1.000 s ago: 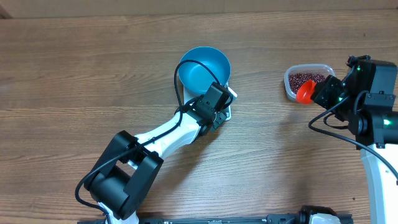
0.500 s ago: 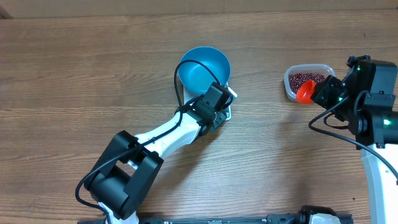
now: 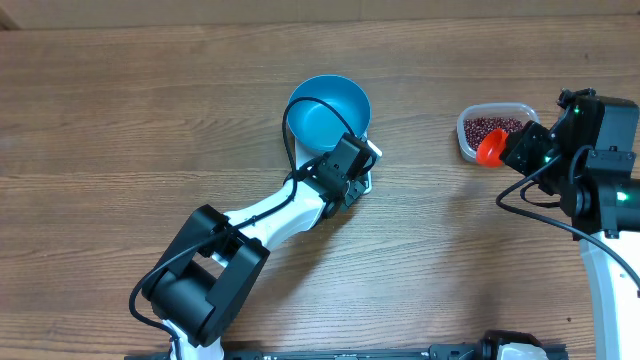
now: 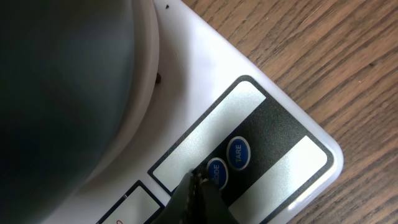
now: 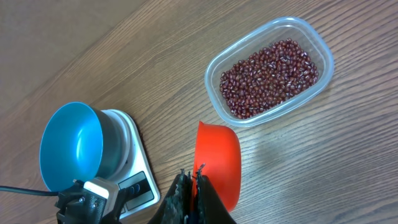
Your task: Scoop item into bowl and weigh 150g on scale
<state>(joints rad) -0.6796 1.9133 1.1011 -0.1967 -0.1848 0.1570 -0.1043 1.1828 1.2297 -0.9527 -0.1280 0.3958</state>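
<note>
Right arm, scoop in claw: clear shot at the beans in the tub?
Probably yes: the tub is uncovered, the beans exposed, and nothing stands between them and the orange scoop in the right claw.

The bowl [image 3: 340, 100] sits on the scale [image 4: 205, 74], the beans [image 5: 268, 78] in a tub [image 5: 211, 78] well to the right, scoop [image 5: 217, 165] seemingly alongside.

- Bright, even light from above, only soft shadows on the tabletop [image 3: 100, 120].
- Left wrist: bowl [image 4: 62, 93] a dark out-of-focus blur, scale [image 4: 205, 81] sharp.
- Right wrist crisp throughout.
</note>
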